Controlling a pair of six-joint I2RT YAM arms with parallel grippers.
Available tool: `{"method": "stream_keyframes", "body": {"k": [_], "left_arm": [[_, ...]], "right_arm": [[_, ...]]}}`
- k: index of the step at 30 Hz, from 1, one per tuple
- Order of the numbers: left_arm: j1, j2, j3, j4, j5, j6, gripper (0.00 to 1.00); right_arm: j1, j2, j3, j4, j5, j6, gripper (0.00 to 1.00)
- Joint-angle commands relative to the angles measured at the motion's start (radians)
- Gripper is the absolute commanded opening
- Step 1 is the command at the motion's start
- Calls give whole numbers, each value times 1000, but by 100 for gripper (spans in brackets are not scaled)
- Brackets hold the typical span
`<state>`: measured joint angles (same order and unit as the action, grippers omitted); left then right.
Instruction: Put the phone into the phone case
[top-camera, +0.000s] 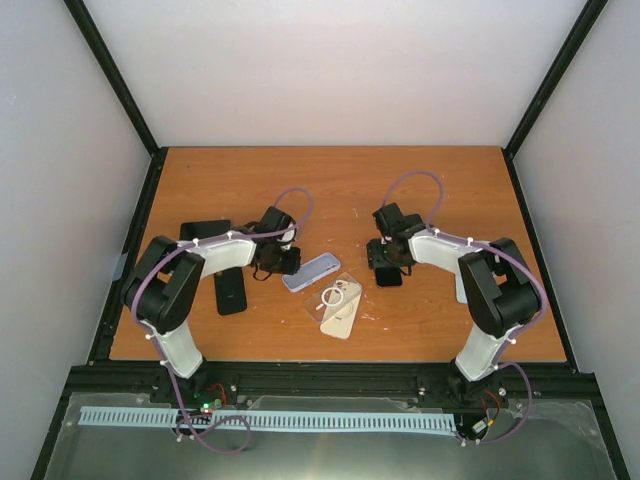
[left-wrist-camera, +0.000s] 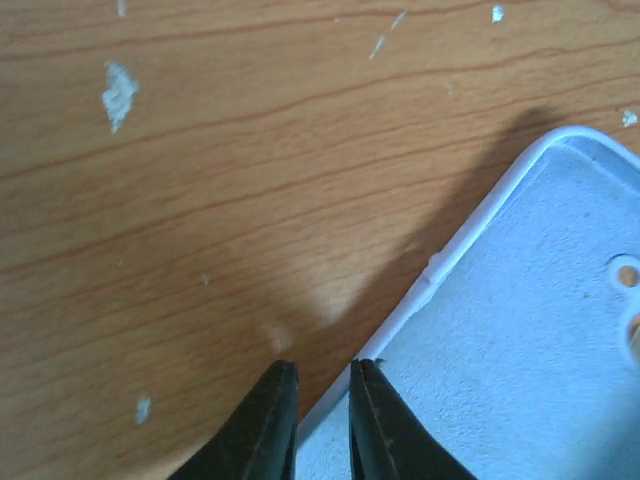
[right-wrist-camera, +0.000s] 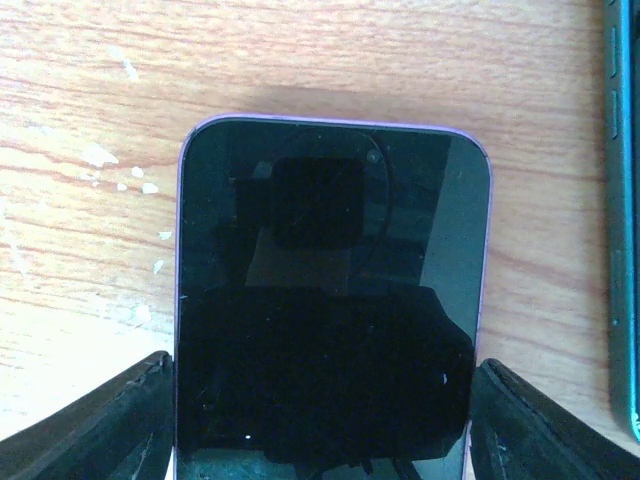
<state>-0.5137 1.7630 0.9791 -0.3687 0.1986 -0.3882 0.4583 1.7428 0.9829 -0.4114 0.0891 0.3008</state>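
Note:
The light blue phone case (top-camera: 312, 271) lies open side up at the table's middle. My left gripper (top-camera: 277, 258) is at its left end. In the left wrist view the fingers (left-wrist-camera: 270, 425) stand astride the case's white rim (left-wrist-camera: 430, 275), closing on it, with the case's inside (left-wrist-camera: 520, 350) to the right. The phone (right-wrist-camera: 330, 300), with a black screen and a purple edge, lies face up between my right gripper's jaws (right-wrist-camera: 320, 420), which touch both of its long sides. In the top view the right gripper (top-camera: 388, 262) is over the phone (top-camera: 389, 277).
A clear case with a gold phone (top-camera: 340, 306) lies just in front of the blue case. Two black phones (top-camera: 205, 232) (top-camera: 231, 291) lie at the left. A teal-edged device (right-wrist-camera: 622, 200) lies close to the right of the held phone.

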Motion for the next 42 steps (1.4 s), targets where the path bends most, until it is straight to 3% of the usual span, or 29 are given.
{"method": "stream_keyframes", "body": {"k": [1, 4, 9, 12, 15, 18, 22, 28, 42], "left_arm": [[-6, -58, -57, -41, -99, -43, 11], [-6, -116, -96, -61, -115, -94, 1], [-6, -215, -161, -103, -155, -213, 0], [-6, -265, -193, -42, -103, -186, 1], [-6, -262, -168, -1, -24, -89, 22], [-6, -203, -76, -39, -50, -18, 37], [-6, -127, 5, -30, -48, 65, 45], [-6, -66, -7, 18, 21, 136, 46], [-6, -16, -35, 51, -14, 147, 36]], "right_arm": [[-7, -40, -12, 11, -53, 41, 64], [-6, -37, -10, 16, -85, 61, 63], [-6, -52, -3, 10, -126, 91, 63], [-5, -69, 1, 7, -136, 101, 62], [-7, -78, 2, 1, -128, 101, 62], [-6, -83, 0, -6, -121, 97, 61], [-6, -92, -6, -4, -117, 95, 61], [-6, -92, 1, -12, -113, 87, 61], [-6, -106, 16, -24, -114, 83, 61]]}}
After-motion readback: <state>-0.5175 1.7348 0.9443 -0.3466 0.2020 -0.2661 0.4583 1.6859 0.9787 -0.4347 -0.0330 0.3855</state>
